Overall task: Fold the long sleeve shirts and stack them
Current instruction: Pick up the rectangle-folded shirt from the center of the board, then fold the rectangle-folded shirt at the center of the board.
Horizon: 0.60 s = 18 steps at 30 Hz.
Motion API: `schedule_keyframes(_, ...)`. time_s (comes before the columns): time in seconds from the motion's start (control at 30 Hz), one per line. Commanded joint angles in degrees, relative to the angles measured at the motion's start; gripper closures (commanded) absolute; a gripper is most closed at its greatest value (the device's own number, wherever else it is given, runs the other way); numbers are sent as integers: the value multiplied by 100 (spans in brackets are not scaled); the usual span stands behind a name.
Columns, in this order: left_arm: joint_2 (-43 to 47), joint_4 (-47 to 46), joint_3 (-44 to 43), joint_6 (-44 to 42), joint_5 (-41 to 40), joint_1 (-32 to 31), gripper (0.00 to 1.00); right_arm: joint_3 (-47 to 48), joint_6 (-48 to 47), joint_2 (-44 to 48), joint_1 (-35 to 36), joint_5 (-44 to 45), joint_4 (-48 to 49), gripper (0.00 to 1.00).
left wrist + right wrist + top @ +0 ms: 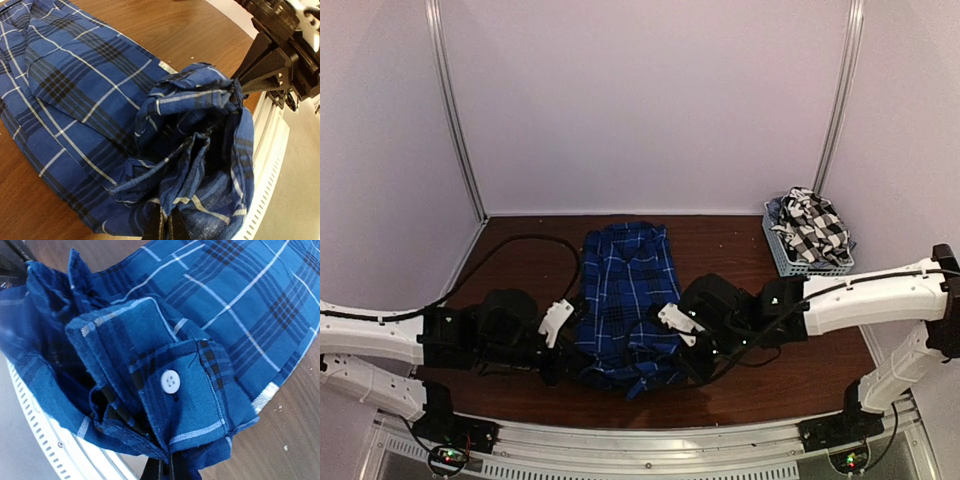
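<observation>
The royal-blue plaid shirt (623,290) lies lengthwise in the middle of the brown table, narrowed into a long strip. My left gripper (563,362) is shut on its near left hem, and the cloth bunches over the fingers in the left wrist view (195,165). My right gripper (686,357) is shut on the near right hem, where a buttoned cuff (172,382) folds over the fingers. Both hold the near end a little above the table. The black-and-white check shirt (812,226) sits crumpled in the grey basket (790,262) at the back right.
White walls close the back and sides. A metal rail (650,440) runs along the table's near edge, just below the lifted hem. A black cable (520,243) loops over the table at the back left.
</observation>
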State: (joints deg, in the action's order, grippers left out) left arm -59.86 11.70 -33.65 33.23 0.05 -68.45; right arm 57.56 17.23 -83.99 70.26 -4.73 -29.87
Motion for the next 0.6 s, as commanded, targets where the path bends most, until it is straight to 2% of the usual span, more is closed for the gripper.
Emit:
schedule_keyframes(0.0, 29, -8, -196, -568, 715, 921, 100, 770, -716, -510, -845, -459, -447, 100)
schedule_keyframes(0.27, -1282, -354, -842, -1115, 1298, 2503, 100, 2420, -1544, -2050, -2262, -1509, -1209, 100)
schedule_keyframes(0.43, -2186, -362, -1375, -1212, 1422, 3027, 100, 3330, -1806, -2926, -2805, -1996, -1477, 99)
schedule_keyframes(0.57, -2577, -376, -1621, -1146, 1415, 3301, 100, 3962, -1966, -3480, -3075, -2253, -1710, 97)
